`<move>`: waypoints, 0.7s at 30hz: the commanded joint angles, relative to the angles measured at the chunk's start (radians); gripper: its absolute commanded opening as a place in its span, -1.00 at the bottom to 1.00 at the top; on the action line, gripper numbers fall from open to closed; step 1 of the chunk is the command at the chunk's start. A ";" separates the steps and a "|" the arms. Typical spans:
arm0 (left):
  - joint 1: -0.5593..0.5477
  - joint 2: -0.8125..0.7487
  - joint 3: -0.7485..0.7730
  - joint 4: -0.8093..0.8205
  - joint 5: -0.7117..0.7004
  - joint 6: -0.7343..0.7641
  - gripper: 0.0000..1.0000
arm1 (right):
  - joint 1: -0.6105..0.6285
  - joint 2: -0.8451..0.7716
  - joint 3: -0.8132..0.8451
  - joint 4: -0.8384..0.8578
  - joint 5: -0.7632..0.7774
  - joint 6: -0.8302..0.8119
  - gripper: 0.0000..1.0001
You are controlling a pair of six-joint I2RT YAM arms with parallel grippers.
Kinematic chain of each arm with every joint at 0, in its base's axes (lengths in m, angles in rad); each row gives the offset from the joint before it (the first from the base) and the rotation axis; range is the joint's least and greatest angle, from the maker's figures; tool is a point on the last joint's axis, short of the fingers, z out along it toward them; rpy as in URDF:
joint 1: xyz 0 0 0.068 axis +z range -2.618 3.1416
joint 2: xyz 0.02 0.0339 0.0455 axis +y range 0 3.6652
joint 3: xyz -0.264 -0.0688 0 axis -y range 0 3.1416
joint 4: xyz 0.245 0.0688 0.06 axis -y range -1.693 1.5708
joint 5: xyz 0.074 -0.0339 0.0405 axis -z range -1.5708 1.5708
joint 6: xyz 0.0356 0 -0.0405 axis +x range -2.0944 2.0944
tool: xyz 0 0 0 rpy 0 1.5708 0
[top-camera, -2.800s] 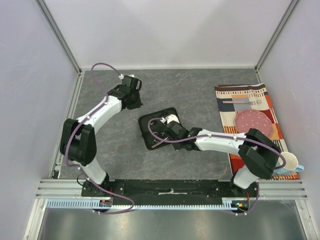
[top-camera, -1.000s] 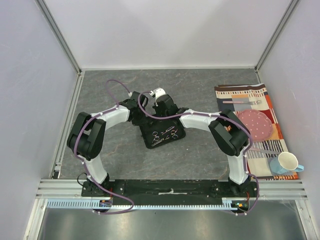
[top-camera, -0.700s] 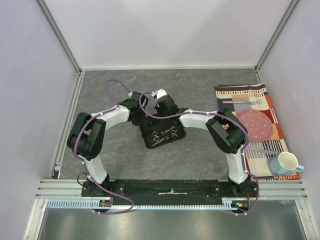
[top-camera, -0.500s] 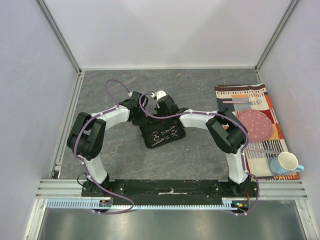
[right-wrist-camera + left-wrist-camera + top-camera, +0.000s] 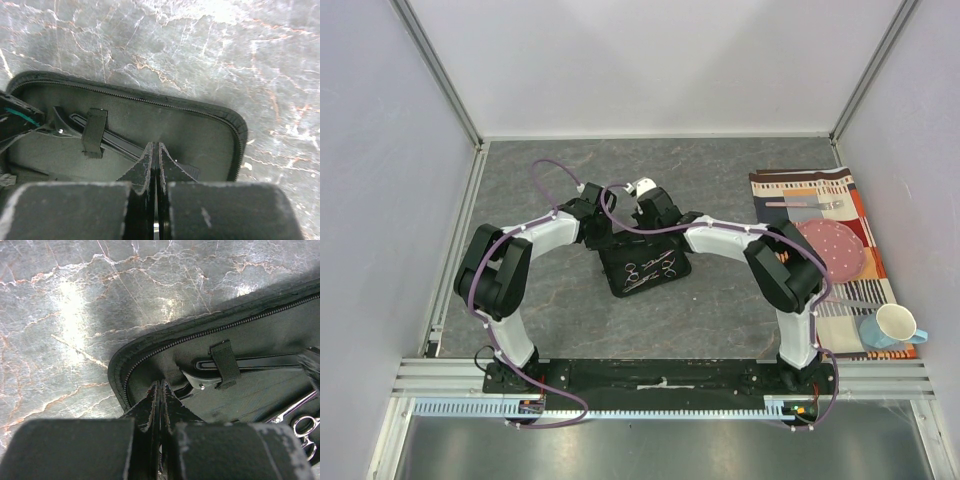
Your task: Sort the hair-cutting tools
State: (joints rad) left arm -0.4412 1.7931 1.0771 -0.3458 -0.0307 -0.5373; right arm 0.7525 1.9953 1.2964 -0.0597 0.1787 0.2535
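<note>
Both arms moved to pouch far rim.
L pincer & R pincer closed, held obj. unclear; step: arranging tools in pouch; next: open over scissors.

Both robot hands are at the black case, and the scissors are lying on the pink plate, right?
No. The scissors lie inside the black case, not on the pink plate; the top view shows it. The left hand and right hand are at the case.
</note>
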 commanded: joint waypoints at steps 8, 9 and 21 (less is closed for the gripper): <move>-0.014 0.008 -0.022 0.010 0.008 -0.021 -0.95 | 0.001 -0.147 0.162 -0.221 0.110 0.001 -1.00; -0.014 0.006 -0.022 0.010 0.009 -0.020 -0.95 | 0.001 -0.147 0.173 -0.233 0.113 0.004 -1.00; -0.014 0.011 -0.028 0.018 0.022 -0.023 -0.95 | 0.001 -0.056 0.119 -0.266 0.105 0.058 -1.00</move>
State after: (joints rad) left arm -0.4412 1.7924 1.0752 -0.3374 -0.0238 -0.5373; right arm 0.7525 1.8912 1.4460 -0.3279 0.2783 0.2817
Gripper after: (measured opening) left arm 0.026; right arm 0.004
